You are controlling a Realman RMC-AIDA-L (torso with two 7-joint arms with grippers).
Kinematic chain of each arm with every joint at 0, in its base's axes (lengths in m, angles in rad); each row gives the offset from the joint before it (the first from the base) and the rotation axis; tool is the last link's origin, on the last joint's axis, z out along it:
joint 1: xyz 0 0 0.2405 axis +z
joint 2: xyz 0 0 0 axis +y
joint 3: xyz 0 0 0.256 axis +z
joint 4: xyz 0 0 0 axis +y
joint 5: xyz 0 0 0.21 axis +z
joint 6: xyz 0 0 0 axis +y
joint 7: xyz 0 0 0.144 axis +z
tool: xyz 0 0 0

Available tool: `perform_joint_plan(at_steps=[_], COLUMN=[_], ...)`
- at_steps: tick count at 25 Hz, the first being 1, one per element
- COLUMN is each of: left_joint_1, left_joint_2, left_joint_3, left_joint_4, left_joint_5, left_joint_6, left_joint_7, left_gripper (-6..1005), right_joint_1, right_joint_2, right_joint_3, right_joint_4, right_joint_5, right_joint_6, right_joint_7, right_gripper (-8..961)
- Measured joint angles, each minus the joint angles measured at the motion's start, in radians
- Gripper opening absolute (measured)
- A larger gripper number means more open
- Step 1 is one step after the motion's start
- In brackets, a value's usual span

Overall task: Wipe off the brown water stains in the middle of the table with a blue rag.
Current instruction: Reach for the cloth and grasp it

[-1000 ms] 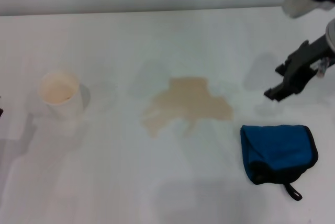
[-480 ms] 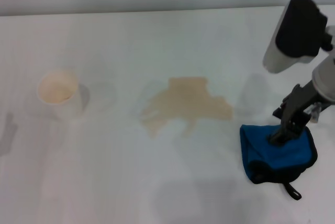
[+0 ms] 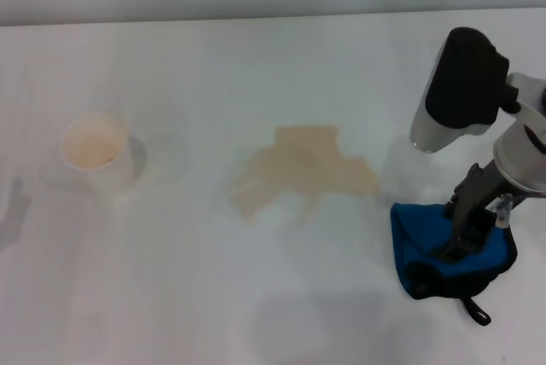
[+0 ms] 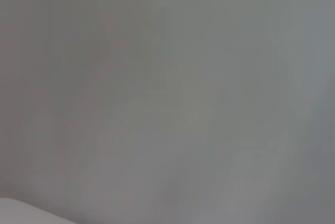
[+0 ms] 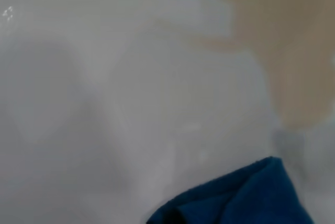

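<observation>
One paper cup [image 3: 95, 153] stands far left on our surface [image 3: 256, 58]; mid-surface the brown water stains [image 3: 303, 171] lie unwiped. Just right, our right gripper [image 3: 456, 246] presses into the blue rag [image 3: 426, 246]; whether it has clamped, we cannot tell.

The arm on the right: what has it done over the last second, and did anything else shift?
The right gripper came down from above the table onto the blue rag, which kept its shape. Whether the jaws have closed is unclear. The brown water stains and cup stayed put.
</observation>
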Motion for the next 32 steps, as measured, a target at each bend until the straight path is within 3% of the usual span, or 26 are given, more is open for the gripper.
perform_joint_plan(at_steps=[32], left_joint_1=[-0.005], left_joint_2=[0.002], left_joint_3=[0.002], left_joint_4=[-0.009], left_joint_5=[-0.001], left_joint_6=[-0.001], left_joint_7=[-0.028], left_gripper=[877], right_joint_1=[0.011], right_joint_2=[-0.002], right_joint_3=[-0.032], right_joint_4=[0.145], right_joint_5=[-0.013], right_joint_6=[-0.089], right_joint_7=[-0.001], right_gripper=[553])
